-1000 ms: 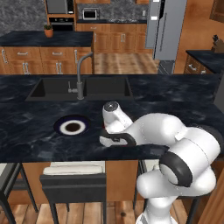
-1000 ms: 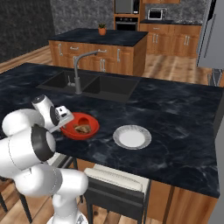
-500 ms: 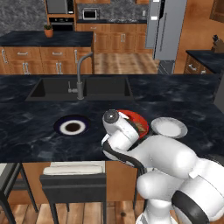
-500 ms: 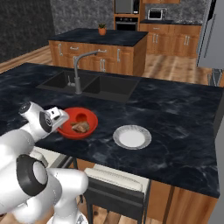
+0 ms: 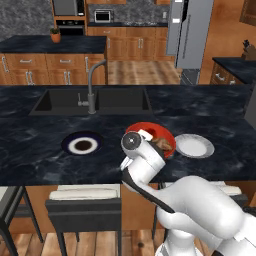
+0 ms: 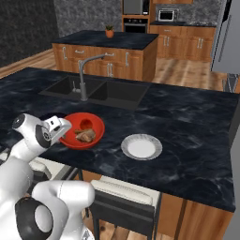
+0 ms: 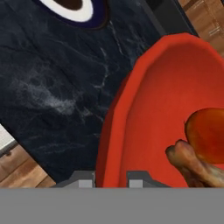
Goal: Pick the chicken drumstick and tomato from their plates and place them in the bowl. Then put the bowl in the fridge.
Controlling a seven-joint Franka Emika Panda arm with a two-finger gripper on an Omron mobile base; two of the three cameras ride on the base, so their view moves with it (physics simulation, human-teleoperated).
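The red bowl (image 6: 77, 143) is held just above the near part of the dark counter, with the tan chicken drumstick (image 6: 85, 136) and the red tomato (image 6: 86, 124) inside it. My gripper (image 6: 65, 125) is shut on the bowl's left rim. In the hand view the bowl (image 7: 162, 109) rim runs down between my gripper (image 7: 110, 181) tips, with the tomato (image 7: 208, 131) and drumstick (image 7: 188, 159) at right. From the left base view my hand hides much of the bowl (image 5: 169, 137). The navy-rimmed plate (image 5: 82, 145) and white plate (image 5: 194, 145) lie bare. The grey fridge (image 5: 192, 32) stands far back.
A black sink (image 5: 90, 100) with a grey faucet (image 5: 92, 85) lies beyond the bowl. Dark stools (image 5: 82, 202) stand under the counter's near edge. A second counter with wooden cabinets (image 6: 108, 51) is behind, with wooden floor between it and the fridge (image 6: 229, 37).
My arm has swung its elbow round from the right to low in front, uncovering the bowl and white plate in the left base view. The bowl has risen slightly with the hand.
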